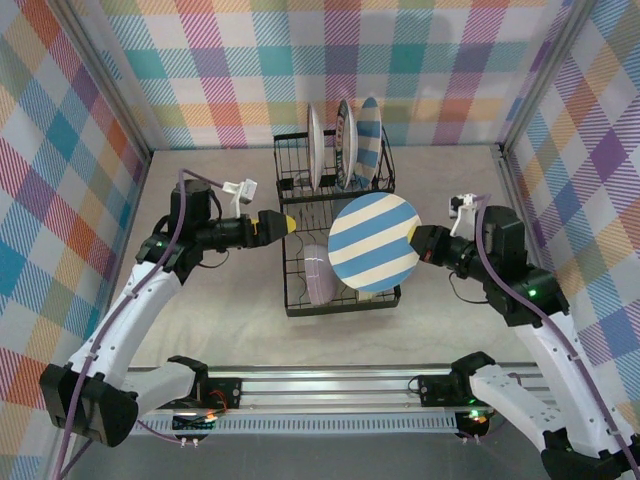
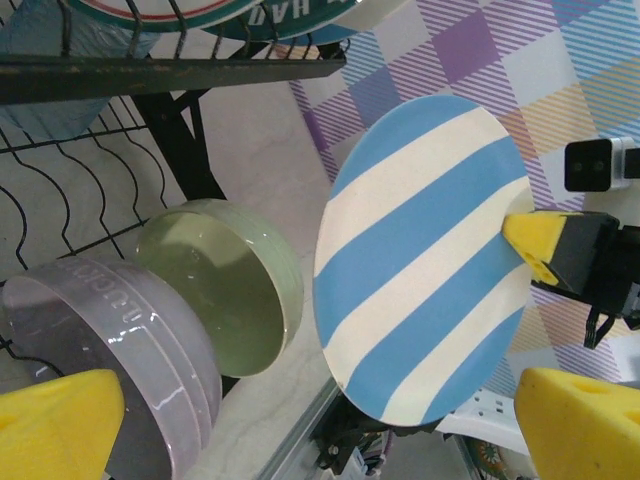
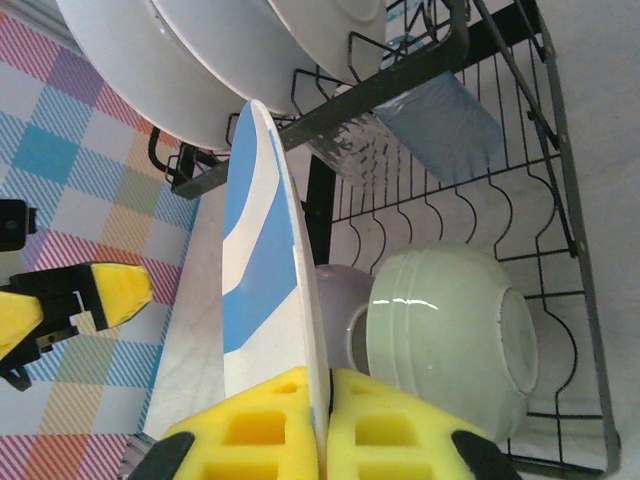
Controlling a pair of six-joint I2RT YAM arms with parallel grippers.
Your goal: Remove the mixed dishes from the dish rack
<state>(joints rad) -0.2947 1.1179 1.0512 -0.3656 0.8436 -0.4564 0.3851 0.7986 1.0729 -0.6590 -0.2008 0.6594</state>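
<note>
The right hand (image 1: 416, 242) pinches the striped plate (image 1: 373, 241) by its right rim at frame centre, face upward, stripes rising rightward. The left hand (image 1: 282, 224), centre-left, is spread.

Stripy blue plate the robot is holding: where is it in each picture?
Top external: striped plate right of centre, over the dish rack's front.
Left wrist: plate face-on, right of middle.
Right wrist: plate edge-on, left of centre, pinched by right end effector.
Shared landmark: lavender bowl.
</note>
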